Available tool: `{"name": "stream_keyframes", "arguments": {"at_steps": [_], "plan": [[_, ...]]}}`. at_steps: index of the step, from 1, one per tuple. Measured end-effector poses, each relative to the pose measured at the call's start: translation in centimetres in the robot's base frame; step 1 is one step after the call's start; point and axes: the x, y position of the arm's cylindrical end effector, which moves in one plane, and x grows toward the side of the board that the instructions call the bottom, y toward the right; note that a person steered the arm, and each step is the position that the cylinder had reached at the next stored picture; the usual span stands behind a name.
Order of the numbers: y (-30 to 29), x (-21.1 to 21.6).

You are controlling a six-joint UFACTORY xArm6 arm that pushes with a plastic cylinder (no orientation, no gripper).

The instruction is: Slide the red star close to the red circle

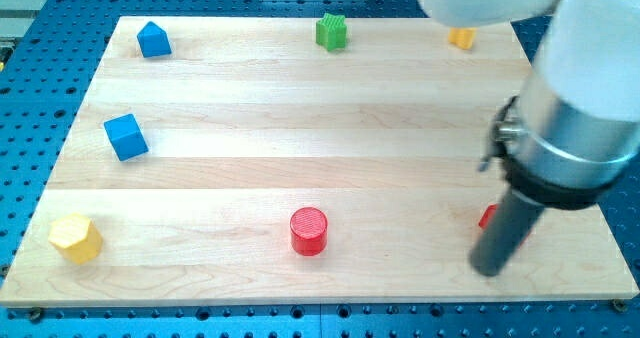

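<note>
The red circle (308, 230) stands near the view's bottom, about at the board's middle. The red star (487, 217) is at the view's lower right; only a small red edge of it shows, the rest is hidden behind my rod. My tip (488, 269) rests on the board just below and in front of the red star, far to the right of the red circle.
A blue block (153, 40) sits at the top left and a blue cube (126, 136) at the left. A yellow hexagon (76, 238) is at the bottom left. A green star (332, 32) is at the top middle. A yellow block (461, 38) is at the top right, partly hidden by the arm.
</note>
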Motion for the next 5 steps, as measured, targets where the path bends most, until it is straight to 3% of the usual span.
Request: {"name": "stream_keyframes", "arguments": {"at_steps": [1, 2, 4, 5], "plan": [[5.5, -0.1], [3.4, -2.6], [-16.8, -2.6], [-9.9, -2.7]]}}
